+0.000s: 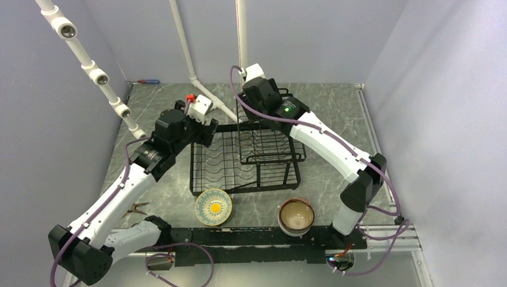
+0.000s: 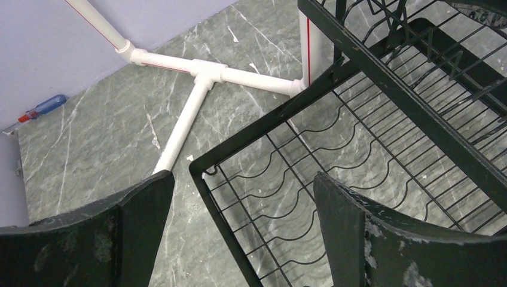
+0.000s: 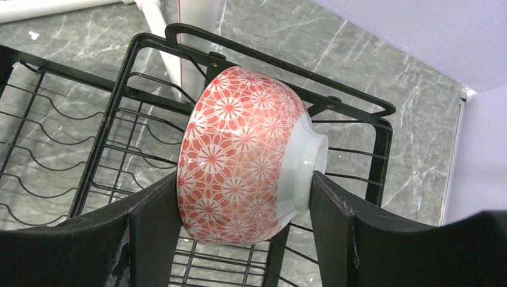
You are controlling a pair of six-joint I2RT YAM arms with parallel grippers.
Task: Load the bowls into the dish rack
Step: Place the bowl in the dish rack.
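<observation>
Here the right tool [image 3: 242, 179] is closed on a pink-flowered bowl [image 3: 239, 155]. One finger presses the rim side and the other presses the white foot, so the bowl is turned on its side. It hangs over the back part of the dish rack [image 1: 192, 172], within the rim of the raised basket [image 3: 359, 98]. Whether its lower edge touches the basket wires cannot be told, because the fingers hide it.

The left tool [image 2: 244, 179] stands wide open and holds nothing. It is poised above the back left corner of the rack, with one finger outside the frame and the other over the wavy plate slots of the lower tray [image 2: 311, 179]. No bowl shows in that tray.

Two more bowls sit upright on the bench [image 1: 335, 107], both on the near side of the rack. A teal bowl with a yellow centre [image 1: 213, 207] is just in front of the rack's front left corner. A brown-rimmed bowl [image 1: 296, 215] is a little further out from its front right corner.

Behind the rack, the white pipe frame [image 2: 197, 95] rests on the bench, and one upright post rises just beside the rack's back edge. A blue-handled screwdriver [image 2: 45, 107] lies well behind the rack, against the back wall.
</observation>
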